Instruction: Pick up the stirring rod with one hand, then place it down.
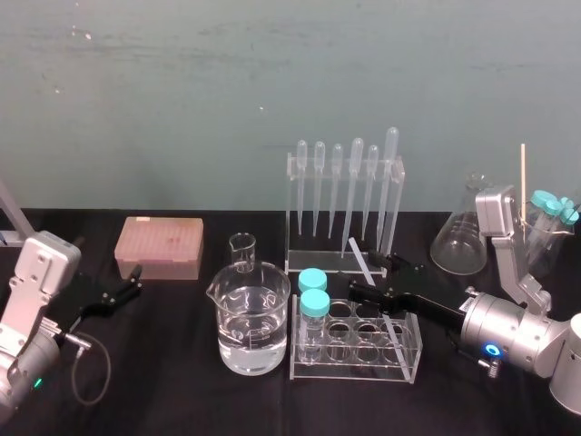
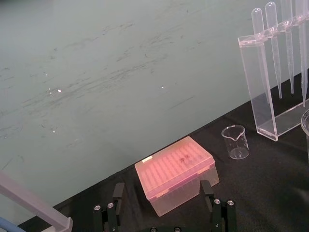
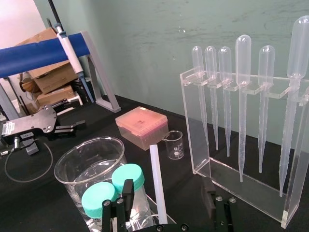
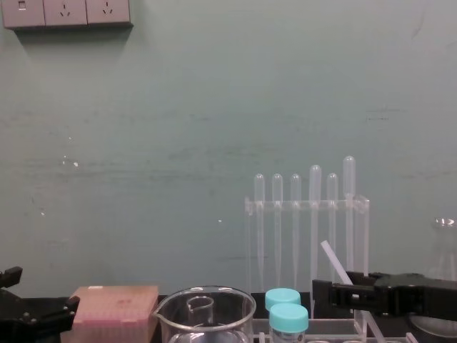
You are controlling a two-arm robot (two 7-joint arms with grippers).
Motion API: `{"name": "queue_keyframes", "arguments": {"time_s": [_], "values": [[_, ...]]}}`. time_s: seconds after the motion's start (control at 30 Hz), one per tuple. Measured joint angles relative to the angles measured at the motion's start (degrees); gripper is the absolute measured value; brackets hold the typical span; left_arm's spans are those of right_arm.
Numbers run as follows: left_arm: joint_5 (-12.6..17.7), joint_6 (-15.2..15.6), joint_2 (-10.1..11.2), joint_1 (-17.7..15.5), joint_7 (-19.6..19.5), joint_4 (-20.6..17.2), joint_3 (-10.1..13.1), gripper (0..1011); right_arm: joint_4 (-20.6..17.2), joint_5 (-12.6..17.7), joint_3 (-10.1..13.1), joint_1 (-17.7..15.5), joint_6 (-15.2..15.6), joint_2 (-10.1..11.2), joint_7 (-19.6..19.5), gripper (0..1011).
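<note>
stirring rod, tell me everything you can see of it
The stirring rod is a thin, straight, translucent-white stick of even thickness with a blunt top. It stands tilted, lower part down in the clear test tube rack, top leaning toward the pipette rack. The right gripper straddles it, fingers open; contact is unclear.

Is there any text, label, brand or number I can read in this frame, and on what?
None can be read.
Left arm's wrist housing: a small pale sticker, too blurred to read.
Cardboard boxes in the room behind: no print that can be made out.
</note>
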Motion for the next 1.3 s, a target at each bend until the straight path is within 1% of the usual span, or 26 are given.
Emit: {"name": "queue_keyframes", "arguments": {"time_s": [0.03, 0.07, 0.17, 0.2, 0.23, 0.33, 0.4, 0.43, 0.5, 0.53, 0.6, 0.63, 0.73, 0.77, 0.87, 0.9, 0.97, 1.3], "values": [[0.0, 0.0, 0.0, 0.0, 0.0, 0.0, 0.0, 1000, 0.0, 0.0, 0.0, 0.0, -0.04, 0.0, 0.01, 916], [0.0, 0.0, 0.0, 0.0, 0.0, 0.0, 0.0, 1000, 0.0, 0.0, 0.0, 0.0, -0.05, 0.0, 0.02, 868], [0.0, 0.0, 0.0, 0.0, 0.0, 0.0, 0.0, 1000, 0.0, 0.0, 0.0, 0.0, -0.11, 0.0, 0.04, 788], [0.0, 0.0, 0.0, 0.0, 0.0, 0.0, 0.0, 1000, 0.0, 0.0, 0.0, 0.0, -0.13, 0.0, 0.05, 746], [0.0, 0.0, 0.0, 0.0, 0.0, 0.0, 0.0, 1000, 0.0, 0.0, 0.0, 0.0, -0.13, 0.0, 0.05, 746], [0.0, 0.0, 0.0, 0.0, 0.0, 0.0, 0.0, 1000, 0.0, 0.0, 0.0, 0.0, -0.16, 0.0, 0.08, 628], [0.0, 0.0, 0.0, 0.0, 0.0, 0.0, 0.0, 1000, 0.0, 0.0, 0.0, 0.0, -0.17, 0.0, 0.09, 595], [0.0, 0.0, 0.0, 0.0, 0.0, 0.0, 0.0, 1000, 0.0, 0.0, 0.0, 0.0, -0.18, 0.0, 0.09, 536], [0.0, 0.0, 0.01, 0.0, 0.0, 0.0, 0.0, 1000, 0.0, 0.0, 0.0, 0.0, -0.19, 0.0, 0.1, 487], [0.0, 0.0, 0.0, 0.0, 0.0, 0.0, 0.0, 1000, 0.0, 0.0, 0.0, 0.0, -0.2, 0.0, 0.11, 425], [0.0, 0.0, 0.0, 0.0, 0.0, 0.0, 0.0, 1000, 0.0, 0.0, 0.0, 0.0, -0.21, 0.0, 0.12, 392], [0.0, 0.0, 0.0, 0.0, 0.0, 0.0, 0.0, 1000, 0.0, 0.0, 0.0, 0.0, -0.21, 0.0, 0.12, 330], [0.0, 0.0, 0.0, 0.0, 0.0, 0.0, 0.0, 1000, 0.0, 0.0, 0.0, 0.0, -0.24, 0.0, 0.14, 264], [0.0, 0.0, 0.0, 0.0, 0.0, 0.0, 0.0, 1000, 0.0, 0.0, 0.0, 0.0, -0.25, 0.01, 0.14, 204], [0.0, 0.0, 0.0, 0.0, 0.0, 0.0, 0.0, 1000, 0.0, 0.0, 0.0, 0.0, -0.25, 0.0, 0.14, 147], [0.0, 0.0, 0.0, 0.0, 0.0, 0.0, 0.0, 1000, 0.0, 0.0, 0.0, 0.0, -0.25, 0.0, 0.14, 94], [0.0, 0.0, 0.0, 0.0, 0.0, 0.0, 0.0, 1000, 0.0, 0.0, 0.0, 0.0, -0.25, 0.0, 0.14, 71], [0.0, 0.0, 0.0, 0.0, 0.0, 0.0, 0.0, 1000, -0.02, -0.09, 0.0, 0.0, -0.44, 0.0, 0.13, 70]]}}
